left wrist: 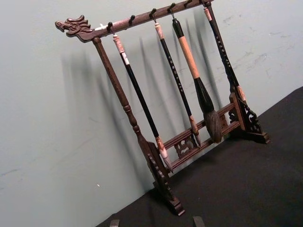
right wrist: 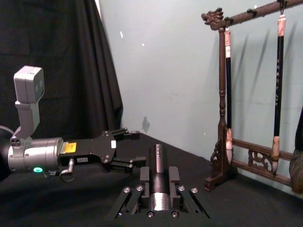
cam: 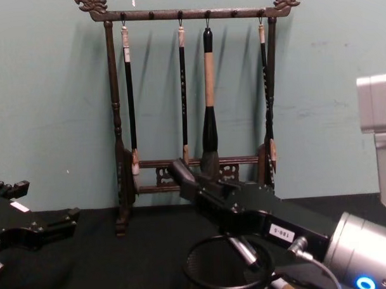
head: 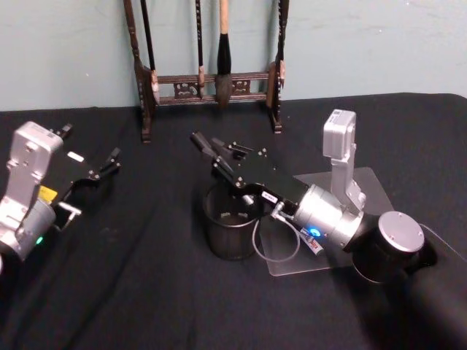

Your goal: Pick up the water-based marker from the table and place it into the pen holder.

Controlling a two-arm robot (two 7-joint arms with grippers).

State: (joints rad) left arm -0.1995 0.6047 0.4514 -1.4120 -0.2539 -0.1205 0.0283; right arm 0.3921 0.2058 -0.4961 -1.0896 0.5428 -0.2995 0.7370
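Note:
A dark water-based marker point(right wrist: 157, 158) is clamped between the fingers of my right gripper point(right wrist: 159, 174), its end sticking out past the fingertips. In the head view the right gripper point(head: 222, 157) hovers just above the far rim of the pen holder point(head: 230, 226), a round black mesh cup, and the marker point(head: 198, 140) points down into it. The chest view shows the same gripper point(cam: 193, 181) tilted over the pen holder point(cam: 213, 270). My left gripper point(head: 102, 172) rests open at the table's left side, apart from the holder.
The tall dark wooden brush rack point(head: 208, 84) with hanging brushes stands at the back against the wall, behind the holder. A flat clear plate point(head: 368, 182) lies under the right arm. Black cloth covers the table.

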